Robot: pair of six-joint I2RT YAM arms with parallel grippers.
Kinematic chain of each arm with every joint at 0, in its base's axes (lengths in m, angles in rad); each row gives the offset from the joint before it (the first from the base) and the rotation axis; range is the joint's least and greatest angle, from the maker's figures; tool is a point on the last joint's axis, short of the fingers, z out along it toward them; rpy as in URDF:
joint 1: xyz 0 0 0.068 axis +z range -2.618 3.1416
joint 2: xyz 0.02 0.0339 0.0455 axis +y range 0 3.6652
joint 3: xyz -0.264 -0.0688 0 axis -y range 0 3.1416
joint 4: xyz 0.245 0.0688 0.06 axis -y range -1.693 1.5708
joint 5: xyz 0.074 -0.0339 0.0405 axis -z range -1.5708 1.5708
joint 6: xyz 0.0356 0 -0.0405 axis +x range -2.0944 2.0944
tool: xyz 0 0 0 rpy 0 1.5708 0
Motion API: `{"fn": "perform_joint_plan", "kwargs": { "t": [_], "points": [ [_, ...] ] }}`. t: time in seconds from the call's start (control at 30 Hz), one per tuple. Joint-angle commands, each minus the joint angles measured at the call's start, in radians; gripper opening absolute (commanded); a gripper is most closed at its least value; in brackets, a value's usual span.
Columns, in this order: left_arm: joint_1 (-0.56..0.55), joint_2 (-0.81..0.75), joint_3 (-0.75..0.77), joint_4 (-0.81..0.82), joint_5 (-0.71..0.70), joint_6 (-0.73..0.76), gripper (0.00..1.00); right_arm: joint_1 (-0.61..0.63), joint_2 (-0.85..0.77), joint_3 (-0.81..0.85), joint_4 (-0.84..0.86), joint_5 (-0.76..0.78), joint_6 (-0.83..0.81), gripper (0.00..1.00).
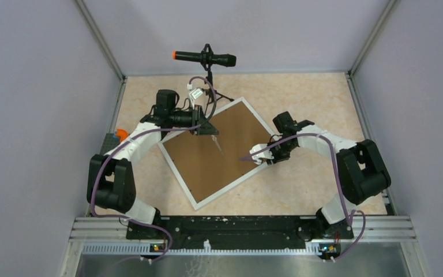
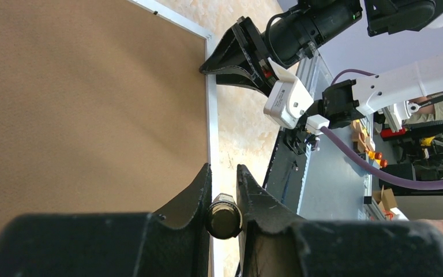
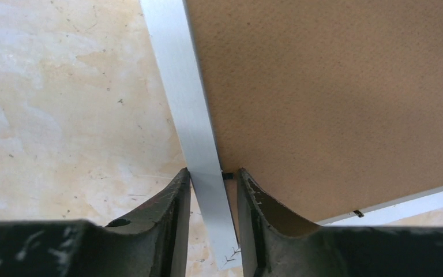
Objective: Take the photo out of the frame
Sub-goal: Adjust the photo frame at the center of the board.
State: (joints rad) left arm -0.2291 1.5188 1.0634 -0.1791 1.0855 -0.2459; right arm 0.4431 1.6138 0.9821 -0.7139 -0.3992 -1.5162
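Note:
The frame [image 1: 231, 186] lies face down and skewed on the table, its brown backing board [image 1: 207, 156] facing up. The photo is hidden under the board. My left gripper [image 1: 207, 131] hovers over the board's upper part, shut on a thin pale tool [image 1: 218, 144] that points down at the board. In the left wrist view the tool's round end [image 2: 225, 216] sits between the jaws [image 2: 224, 170]. My right gripper [image 3: 214, 173] straddles the white border [image 3: 190, 115] near the frame's right corner. It stands narrowly open, with a slim gap on the board [image 3: 334, 98] side beside a small black tab [image 3: 227, 175].
A black telescope [image 1: 205, 57] on a tripod rises just behind the frame's far corner. A small orange and blue object [image 1: 118, 134] sits at the table's left edge. Metal rails [image 1: 236, 231] run along the near edge, and walls close in the left, right and far sides.

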Motion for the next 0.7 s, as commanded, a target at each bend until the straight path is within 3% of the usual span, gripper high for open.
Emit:
{"fn": "perform_joint_plan", "kwargs": {
  "t": [0.0, 0.4, 0.67],
  "points": [
    [0.008, -0.018, -0.011, 0.05, 0.032, -0.014, 0.0, 0.02, 0.009, -0.048, 0.034, 0.022, -0.015, 0.26],
    [0.017, -0.004, -0.023, 0.057, 0.027, -0.034, 0.0, 0.042, -0.04, -0.095, 0.064, 0.063, 0.022, 0.0],
    [0.017, 0.009, -0.017, 0.063, 0.021, -0.045, 0.0, 0.043, -0.086, -0.066, 0.078, 0.067, 0.097, 0.0]
  ]
}}
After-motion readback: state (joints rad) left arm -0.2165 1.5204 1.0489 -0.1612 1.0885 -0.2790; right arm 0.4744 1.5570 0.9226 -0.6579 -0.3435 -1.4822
